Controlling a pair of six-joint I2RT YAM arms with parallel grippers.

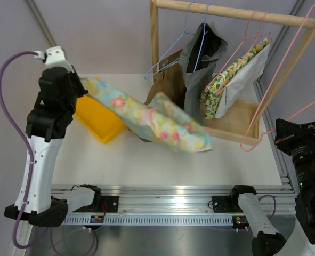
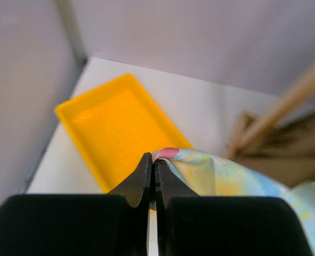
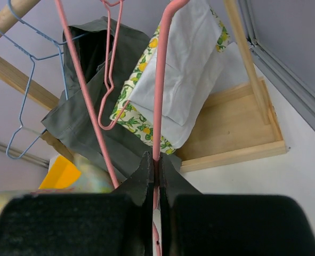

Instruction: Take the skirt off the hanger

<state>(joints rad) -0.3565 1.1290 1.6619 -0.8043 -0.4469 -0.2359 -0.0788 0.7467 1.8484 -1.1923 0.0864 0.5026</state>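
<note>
— White tabletop [image 1: 146,160] is stretching below; who is holding what?

— By its edge, the left gripper [image 2: 153,160] is pinching the floral skirt [image 1: 152,120]; the right gripper [image 3: 155,160] is pinching the pink hanger [image 3: 160,96] wire. Soft and light, the cloth is sagging midair, probably already clear of it.

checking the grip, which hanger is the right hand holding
The bare pink hanger at the rack's right end, pinched in the right hand; the others hang untouched.
</note>
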